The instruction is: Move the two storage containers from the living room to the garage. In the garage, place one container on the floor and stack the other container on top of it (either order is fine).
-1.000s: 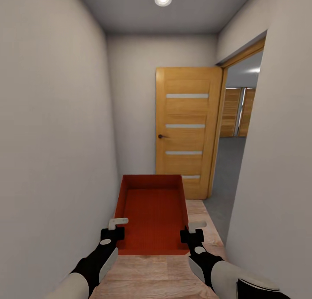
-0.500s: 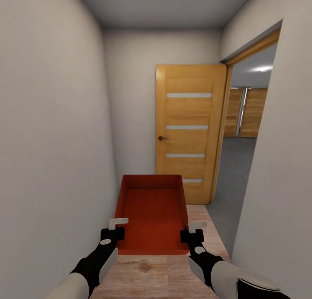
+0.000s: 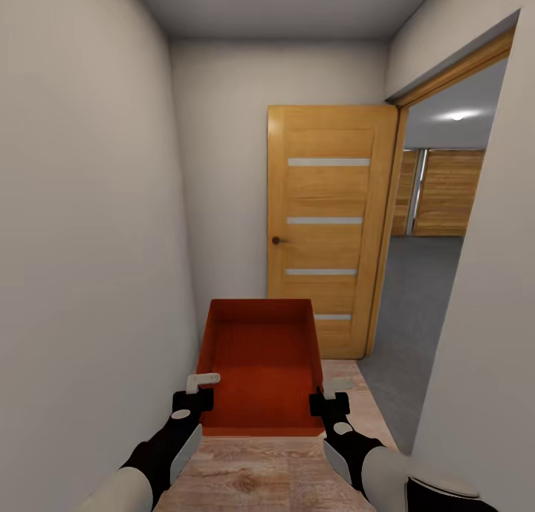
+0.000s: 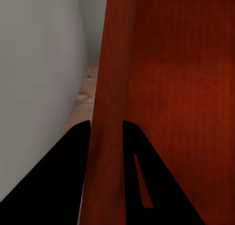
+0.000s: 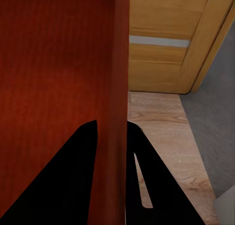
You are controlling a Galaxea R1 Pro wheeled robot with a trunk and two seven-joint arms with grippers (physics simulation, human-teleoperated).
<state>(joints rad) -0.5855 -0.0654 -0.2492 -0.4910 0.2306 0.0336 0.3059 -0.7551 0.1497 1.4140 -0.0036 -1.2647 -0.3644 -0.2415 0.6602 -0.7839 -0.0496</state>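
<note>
We're in a narrow white corridor, and the orange-red storage container (image 3: 258,363) rides out in front of the robot, held level between both arms. The left tool (image 3: 195,391) is clenched on the container's left wall, the right tool (image 3: 331,395) on its right wall; each wrist view shows a wall pinched between two dark fingers (image 4: 73,161) (one finger inside the bin, one outside). The bin's long axis points straight ahead down the corridor, open top up, nothing inside it.

Here's what matters for the next move: the way out lies to the right and ahead. A doorway (image 3: 446,200) opens in the right wall onto grey concrete floor (image 3: 416,289), with wooden plank panels (image 3: 453,192) at the far end, most likely the garage. The light wood door (image 3: 327,222) stands swung open against the corridor's end. So the bin's long axis must swing right to pass through, and the right arm sits nearer that frame, with the container's right front corner the likely snag.
</note>
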